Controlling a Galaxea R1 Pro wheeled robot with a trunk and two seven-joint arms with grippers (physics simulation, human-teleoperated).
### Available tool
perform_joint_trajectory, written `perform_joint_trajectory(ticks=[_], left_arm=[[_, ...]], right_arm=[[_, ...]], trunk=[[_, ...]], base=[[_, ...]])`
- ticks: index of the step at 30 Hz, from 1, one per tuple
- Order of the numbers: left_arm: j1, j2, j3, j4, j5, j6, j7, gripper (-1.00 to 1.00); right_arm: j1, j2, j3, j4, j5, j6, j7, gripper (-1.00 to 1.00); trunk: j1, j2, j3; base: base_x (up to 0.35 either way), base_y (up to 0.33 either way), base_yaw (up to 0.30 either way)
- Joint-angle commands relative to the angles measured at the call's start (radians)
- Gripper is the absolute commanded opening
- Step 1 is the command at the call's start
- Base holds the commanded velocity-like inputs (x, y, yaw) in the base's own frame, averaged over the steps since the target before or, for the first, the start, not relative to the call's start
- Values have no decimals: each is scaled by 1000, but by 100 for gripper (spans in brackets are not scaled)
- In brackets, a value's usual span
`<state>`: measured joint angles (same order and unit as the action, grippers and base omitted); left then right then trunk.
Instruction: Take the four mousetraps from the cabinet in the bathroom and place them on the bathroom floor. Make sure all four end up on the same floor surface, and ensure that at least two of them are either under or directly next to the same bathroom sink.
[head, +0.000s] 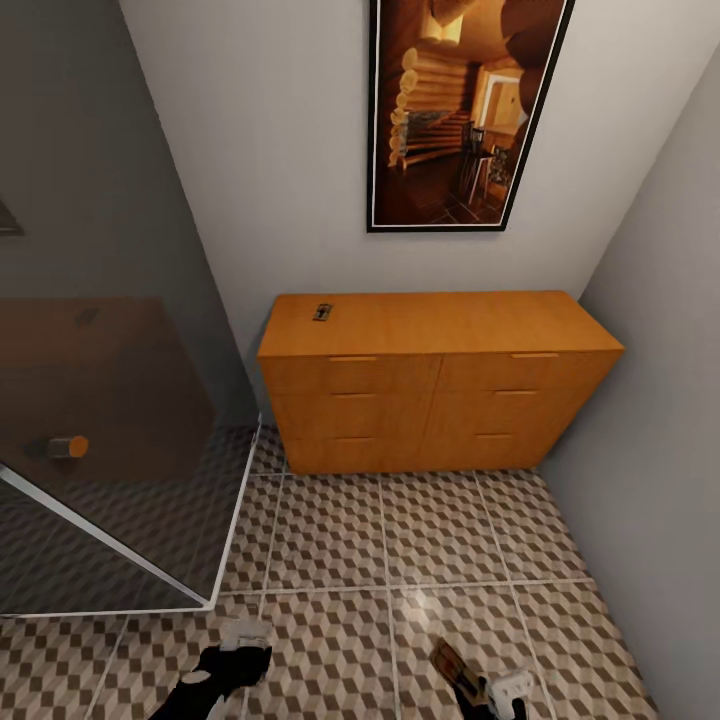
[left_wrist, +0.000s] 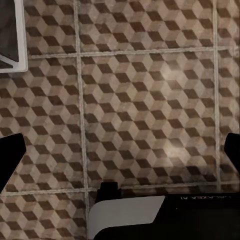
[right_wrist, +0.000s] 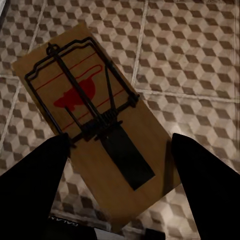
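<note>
Two mousetraps appear in the head view. One (head: 323, 312) lies flat on top of the cabinet (head: 440, 385), near its back left corner. The cabinet stands against the wall beneath a framed picture (head: 465, 110), with all drawers closed. A glass shower screen (head: 110, 440) stands to the left. Low in the view, the right gripper (head: 478, 688) holds the second trap (head: 455, 667) above the tiled floor (head: 400, 540). The left gripper (head: 238, 655) hangs over the tiles.

From the left wrist, both fingertips (left_wrist: 11, 160) sit far apart at the edges, released, with bare floor (left_wrist: 145, 105) between them.

From the right wrist, the trap (right_wrist: 95, 125) juts from between the dark fingers (right_wrist: 35, 185), which grasp its near end. Its wire bar and red mouse mark face up, above the floor (right_wrist: 190, 50).
</note>
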<state>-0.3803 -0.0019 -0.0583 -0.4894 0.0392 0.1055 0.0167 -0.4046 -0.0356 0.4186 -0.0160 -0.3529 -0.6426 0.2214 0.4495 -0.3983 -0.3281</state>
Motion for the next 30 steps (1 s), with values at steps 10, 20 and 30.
perform_joint_trajectory(ticks=[10,20,30], left_arm=[[-12,-108,-3,-584,3,552,41,100],[-302,-137,-3,-692,11,883,97,100],[-621,-140,-3,-475,18,903,100,100]], right_arm=[[32,58,2,1,-13,-160,-250,-100],[33,86,3,-1,-11,-176,-354,-100],[33,89,3,-2,-8,-172,-356,-100]], trunk=[[0,-2,-2],[0,-2,-2],[0,-2,-2]], base=[[0,0,0],[0,0,0],[0,0,0]])
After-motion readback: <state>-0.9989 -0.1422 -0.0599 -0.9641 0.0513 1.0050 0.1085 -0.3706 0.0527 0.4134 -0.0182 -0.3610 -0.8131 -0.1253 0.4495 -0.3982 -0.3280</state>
